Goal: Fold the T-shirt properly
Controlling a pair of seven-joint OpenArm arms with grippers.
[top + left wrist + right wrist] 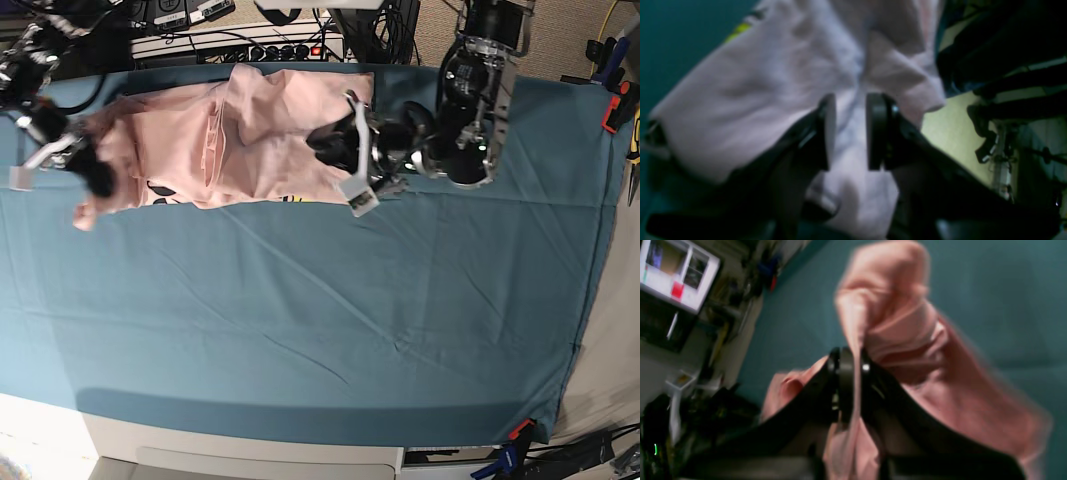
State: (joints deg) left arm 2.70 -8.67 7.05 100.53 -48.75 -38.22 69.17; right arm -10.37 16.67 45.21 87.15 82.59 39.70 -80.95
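Note:
The pale pink T-shirt [250,130] lies bunched along the far left part of the teal table cloth [320,320]. Bits of its black and yellow graphic [295,198] peek out at its near edge. My left gripper [320,140] is at the shirt's right end. In the left wrist view the left gripper is part open above the T-shirt [766,83], with nothing between its pads. My right gripper [95,175] is at the shirt's left end. In the right wrist view the right gripper [851,360] is shut on a thin pinch of the T-shirt [907,340], lifted off the cloth.
Cables and power strips [250,45] lie just past the table's far edge. Clamps [612,108] hold the cloth at the right edge. The table's front edge [250,440] runs along the bottom. A monitor [673,276] stands off the table.

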